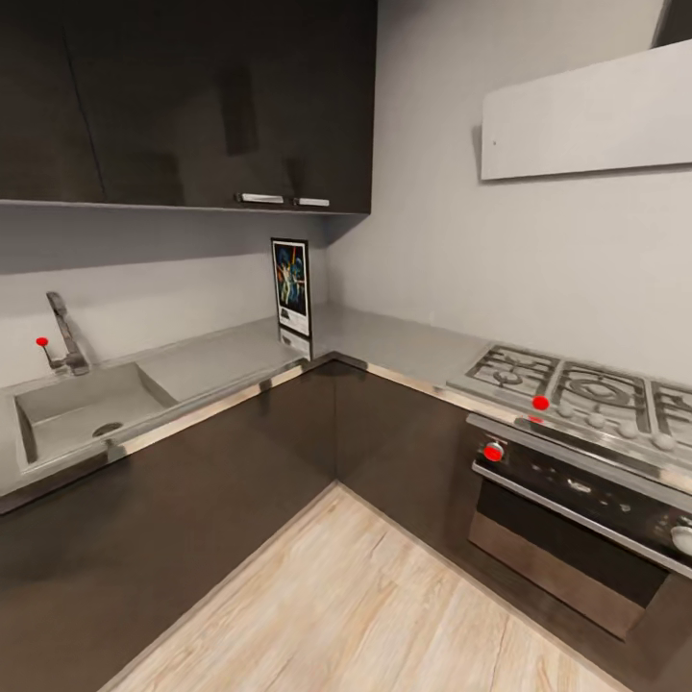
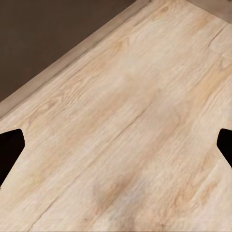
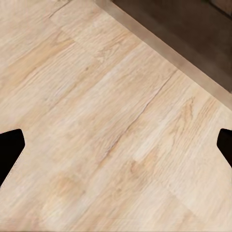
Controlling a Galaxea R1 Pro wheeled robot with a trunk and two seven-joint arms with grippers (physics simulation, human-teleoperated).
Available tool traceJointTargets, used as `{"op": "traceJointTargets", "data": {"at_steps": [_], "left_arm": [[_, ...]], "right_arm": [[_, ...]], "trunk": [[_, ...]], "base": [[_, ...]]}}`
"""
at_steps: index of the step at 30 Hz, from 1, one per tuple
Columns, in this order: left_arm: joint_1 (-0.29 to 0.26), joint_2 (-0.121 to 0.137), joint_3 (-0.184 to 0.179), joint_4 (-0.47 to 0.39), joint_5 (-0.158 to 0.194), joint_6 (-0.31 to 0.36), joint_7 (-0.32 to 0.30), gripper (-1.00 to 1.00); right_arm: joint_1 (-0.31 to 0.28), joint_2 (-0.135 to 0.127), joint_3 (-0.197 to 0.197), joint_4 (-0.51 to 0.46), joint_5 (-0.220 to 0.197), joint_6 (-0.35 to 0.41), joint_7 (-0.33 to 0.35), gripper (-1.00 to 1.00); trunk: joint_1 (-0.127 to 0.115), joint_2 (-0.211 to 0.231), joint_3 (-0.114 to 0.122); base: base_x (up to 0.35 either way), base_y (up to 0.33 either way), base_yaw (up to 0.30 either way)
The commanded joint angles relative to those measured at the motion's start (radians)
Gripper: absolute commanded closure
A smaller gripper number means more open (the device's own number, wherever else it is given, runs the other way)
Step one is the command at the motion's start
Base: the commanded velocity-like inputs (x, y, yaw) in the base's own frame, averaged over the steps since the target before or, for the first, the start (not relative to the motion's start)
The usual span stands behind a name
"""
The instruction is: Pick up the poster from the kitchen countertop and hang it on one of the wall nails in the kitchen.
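Now: poster (image 1: 291, 285) upright in countertop (image 1: 384, 341) corner, beyond sink (image 1: 82, 408) — both grippers (image 2: 116, 145) (image 3: 116, 145) spread open over wood floor (image 1: 365, 605), well apart from poster.

Countertop (image 1: 384, 341) matt grey (shiny steel edge); cabinets (image 1: 192, 96) glossy dark; floor (image 1: 365, 615) pale wood grain.

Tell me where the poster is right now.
In the head view, the poster stands upright at the back of the kitchen countertop, in the inner corner of the L, under the dark upper cabinets, between the sink and the gas hob.
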Motion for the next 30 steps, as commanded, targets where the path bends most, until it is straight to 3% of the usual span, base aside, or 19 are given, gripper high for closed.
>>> {"op": "traceJointTargets", "data": {"at_steps": [1, 30], "left_arm": [[0.000, 0.000, 0.000, -0.001, 0.001, -0.001, 0.000, -1.00], [0.000, 0.000, 0.000, 0.000, 0.001, 0.000, 0.000, -1.00]], "right_arm": [[0.000, 0.000, 0.001, 0.001, 0.001, -0.003, 0.000, -1.00], [-0.001, -0.001, 0.001, 0.001, 0.001, -0.003, 0.000, -1.00]], "trunk": [[0.001, 0.000, -0.001], [0.001, 0.000, -0.001]], "base": [[0.337, 0.057, 0.000], [0.337, 0.089, 0.000]]}}
